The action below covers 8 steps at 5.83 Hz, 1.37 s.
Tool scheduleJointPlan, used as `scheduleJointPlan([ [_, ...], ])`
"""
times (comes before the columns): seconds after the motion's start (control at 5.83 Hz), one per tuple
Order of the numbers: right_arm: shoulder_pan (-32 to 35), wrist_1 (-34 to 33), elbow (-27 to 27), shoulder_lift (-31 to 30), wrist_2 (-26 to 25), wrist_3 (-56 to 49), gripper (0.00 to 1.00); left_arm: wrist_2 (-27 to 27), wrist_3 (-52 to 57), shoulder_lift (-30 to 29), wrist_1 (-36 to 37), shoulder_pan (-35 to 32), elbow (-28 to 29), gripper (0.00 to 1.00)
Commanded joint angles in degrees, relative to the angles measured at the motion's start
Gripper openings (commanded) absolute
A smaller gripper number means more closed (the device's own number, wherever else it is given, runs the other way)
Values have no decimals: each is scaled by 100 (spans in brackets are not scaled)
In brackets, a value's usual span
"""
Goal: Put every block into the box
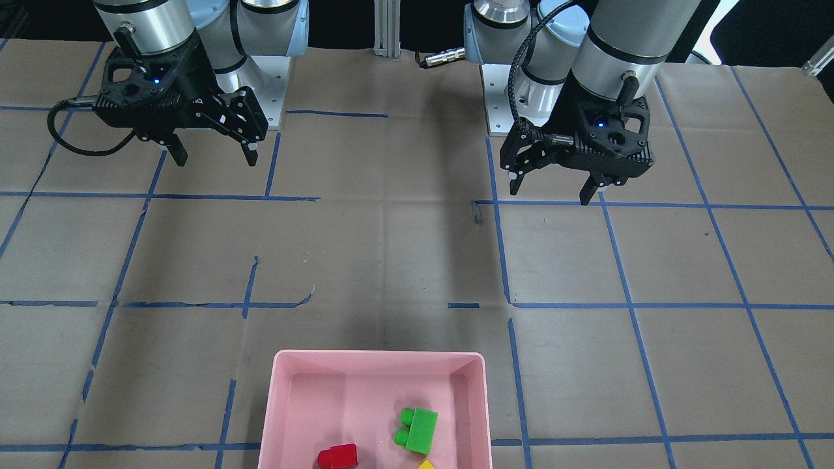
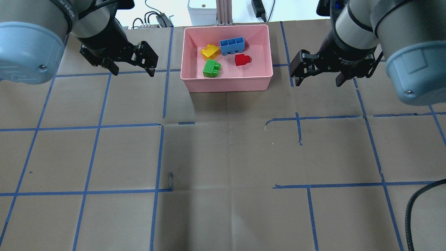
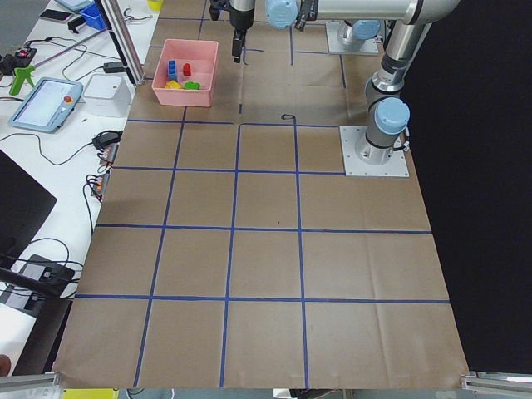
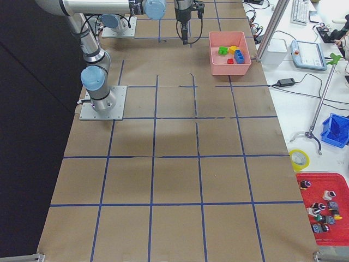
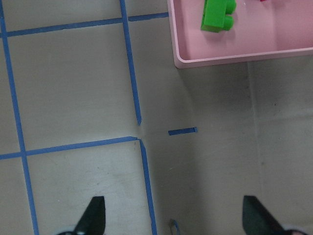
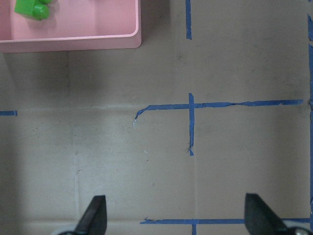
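We see the left gripper hanging just left of the box, fingers spread wide, holding and touching nothing. The right gripper hangs just right of the box, equally wide and empty. The box sits on the table, brown paper gridded with blue tape; beyond its far wall a white bench carries cables. In the box lie all four blocks: the green block nearest its near wall, the yellow block and blue block by its far wall, the red block toward its right wall

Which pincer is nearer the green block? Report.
Left. The left pincer hangs to the left of the green block; the right pincer hangs farther off, on its right.
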State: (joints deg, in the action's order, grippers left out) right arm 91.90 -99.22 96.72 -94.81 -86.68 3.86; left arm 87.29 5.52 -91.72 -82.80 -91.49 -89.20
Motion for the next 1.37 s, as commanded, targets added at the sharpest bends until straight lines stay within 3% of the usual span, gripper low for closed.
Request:
scheduleJointPlan([
  [0.0, -6, -1, 5, 16, -24, -25, 100, 51, -7, 92, -87, 17, 52, 100],
  [0.34, -23, -1, 13, 15, -33, -25, 100, 113, 2, 250, -201, 314, 26, 100],
  [1.2, -49, -27, 5, 16, -42, -25, 100, 113, -68, 224, -219, 246, -1, 100],
])
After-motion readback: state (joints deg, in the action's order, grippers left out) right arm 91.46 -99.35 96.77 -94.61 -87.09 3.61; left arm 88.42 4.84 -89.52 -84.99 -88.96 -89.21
